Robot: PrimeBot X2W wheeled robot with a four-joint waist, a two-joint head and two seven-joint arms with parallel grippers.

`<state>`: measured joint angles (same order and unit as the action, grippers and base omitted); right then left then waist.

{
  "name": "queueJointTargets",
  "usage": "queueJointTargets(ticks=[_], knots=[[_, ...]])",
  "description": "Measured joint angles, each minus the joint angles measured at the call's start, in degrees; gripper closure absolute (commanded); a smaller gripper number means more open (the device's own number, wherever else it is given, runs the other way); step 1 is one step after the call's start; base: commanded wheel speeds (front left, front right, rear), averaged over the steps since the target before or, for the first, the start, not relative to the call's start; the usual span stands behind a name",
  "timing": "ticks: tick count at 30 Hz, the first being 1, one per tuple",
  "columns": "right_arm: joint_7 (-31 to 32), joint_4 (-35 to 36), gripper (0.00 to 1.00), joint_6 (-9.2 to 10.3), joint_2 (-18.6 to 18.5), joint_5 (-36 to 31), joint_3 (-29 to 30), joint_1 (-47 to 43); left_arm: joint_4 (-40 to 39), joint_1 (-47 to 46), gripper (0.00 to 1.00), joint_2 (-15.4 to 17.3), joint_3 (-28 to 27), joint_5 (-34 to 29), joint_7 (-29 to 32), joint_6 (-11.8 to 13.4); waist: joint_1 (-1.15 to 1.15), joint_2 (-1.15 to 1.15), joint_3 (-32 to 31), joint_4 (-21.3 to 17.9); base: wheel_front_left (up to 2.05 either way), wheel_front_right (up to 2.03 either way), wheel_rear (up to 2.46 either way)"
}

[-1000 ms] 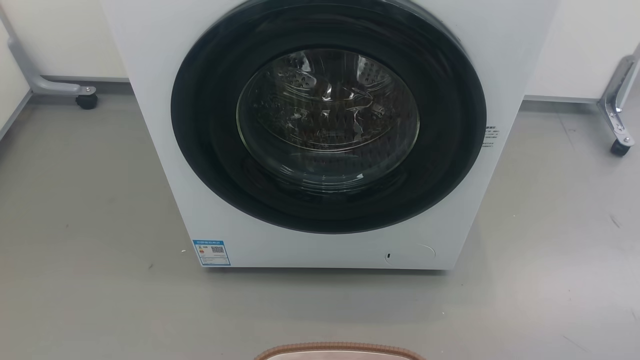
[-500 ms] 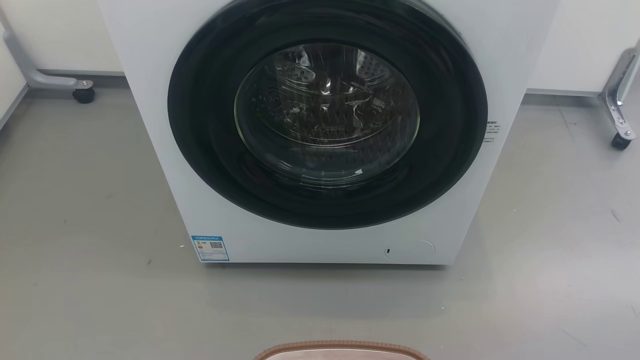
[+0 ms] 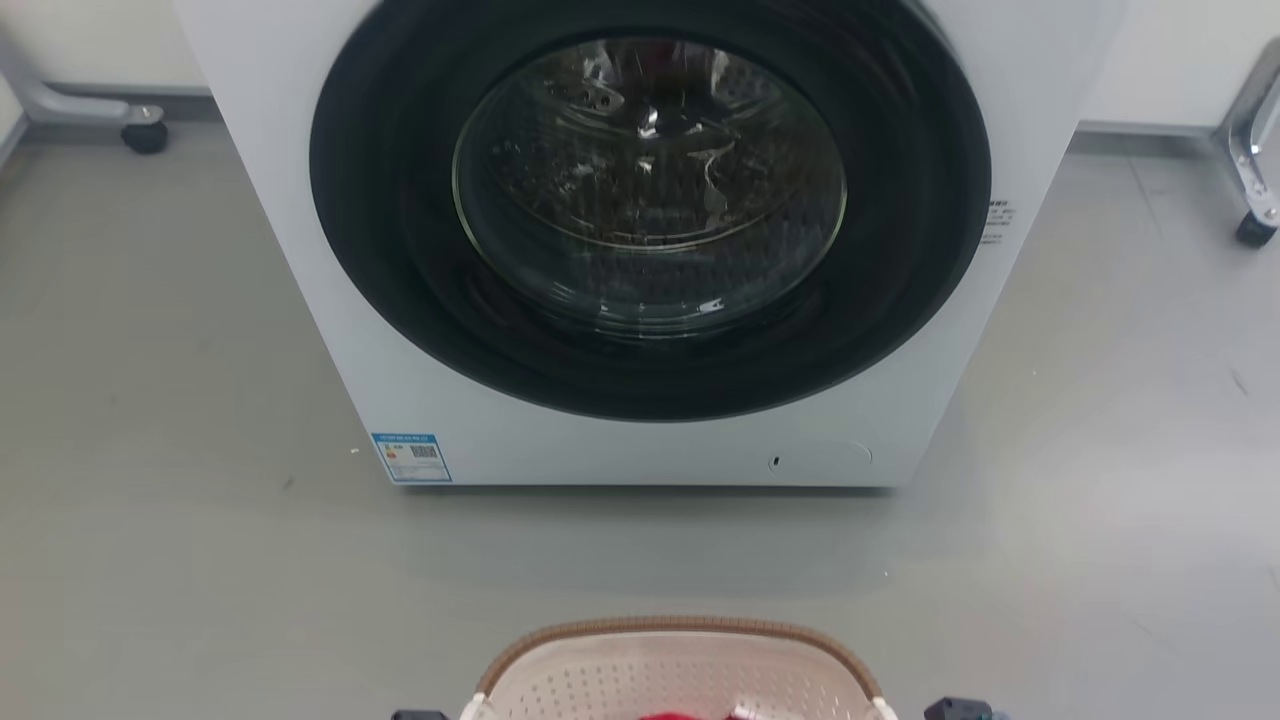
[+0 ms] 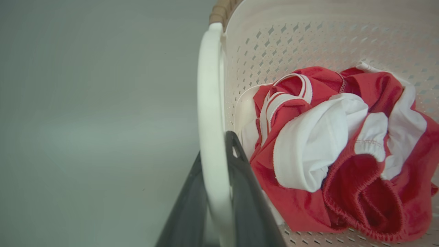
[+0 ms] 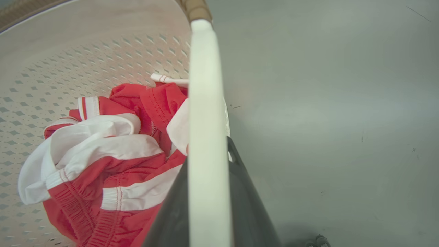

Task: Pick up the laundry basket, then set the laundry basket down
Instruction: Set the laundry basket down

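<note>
Position: laundry basket (image 3: 680,668) sits between the two grippers, one on each side handle. Left gripper (image 4: 216,151): fingers clamped either side of the white left handle (image 4: 209,85), basket wall just inboard of it. Right gripper (image 5: 208,154): same hold on the right handle (image 5: 202,85). Both point mostly down onto the handles. Red-and-white garment (image 4: 329,154) lies in the basket between them. Cannot tell whether the basket is off the floor (image 3: 150,560).

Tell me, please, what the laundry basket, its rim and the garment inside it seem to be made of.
The laundry basket looks like matte cream moulded plastic, given its regular punched holes. Its rim looks woven, though probably moulded brown plastic. The garment is soft red-and-white fabric, creased, with stitched elastic hems.
</note>
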<state>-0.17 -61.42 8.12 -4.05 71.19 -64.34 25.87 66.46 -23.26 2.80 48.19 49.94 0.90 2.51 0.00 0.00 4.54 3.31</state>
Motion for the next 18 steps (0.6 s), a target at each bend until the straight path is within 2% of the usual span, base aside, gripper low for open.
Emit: queueJointTargets(ticks=[18], knots=[[-3.34,-1.21,1.0,0.0,-0.18,-1.2,0.67,15.68,-0.16,-14.39,1.0,0.68,-1.97,-0.02,-1.63,0.3,0.01,0.0,12.3,-0.54,0.0,0.0,0.0]])
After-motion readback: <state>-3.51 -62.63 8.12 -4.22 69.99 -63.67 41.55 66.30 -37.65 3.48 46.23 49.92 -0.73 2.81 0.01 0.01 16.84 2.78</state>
